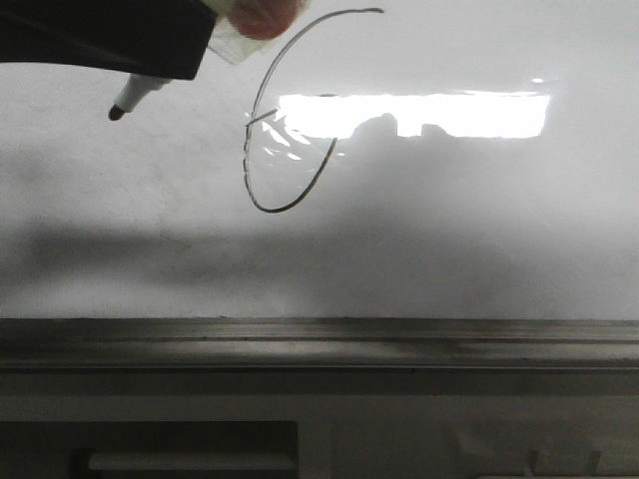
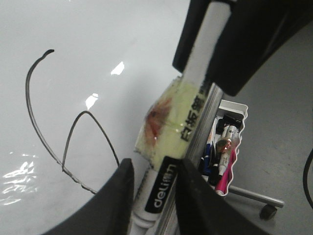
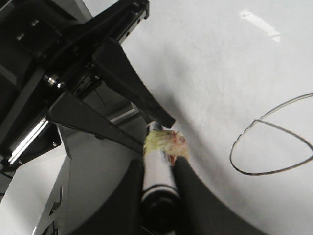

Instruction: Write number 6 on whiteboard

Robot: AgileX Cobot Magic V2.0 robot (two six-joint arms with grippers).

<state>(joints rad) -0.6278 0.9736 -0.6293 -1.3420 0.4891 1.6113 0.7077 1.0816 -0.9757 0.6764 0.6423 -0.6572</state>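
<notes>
I see the number 6 (image 1: 285,120), a thin dark curve with a loop, above the whiteboard's (image 1: 479,230) bottom edge. Both grippers, left (image 2: 154,193) and right (image 3: 159,188), squeeze one marker (image 1: 135,97), its tip off the board.

R gripper (image 3: 159,169) grips a marker (image 3: 157,181) btwn its two dark fingers (image 3: 193,196), seen end-on w/ the dark butt nearest the cam. Yellowish tape wad w/ red stain (image 3: 164,142) wraps the barrel just past the fingers. A second black gripper (image 3: 98,73) reaches in by that taped part. On the whiteboard (image 3: 220,63), the thin dark loop of the number 6 (image 3: 271,152) lies apart from the marker.
</notes>
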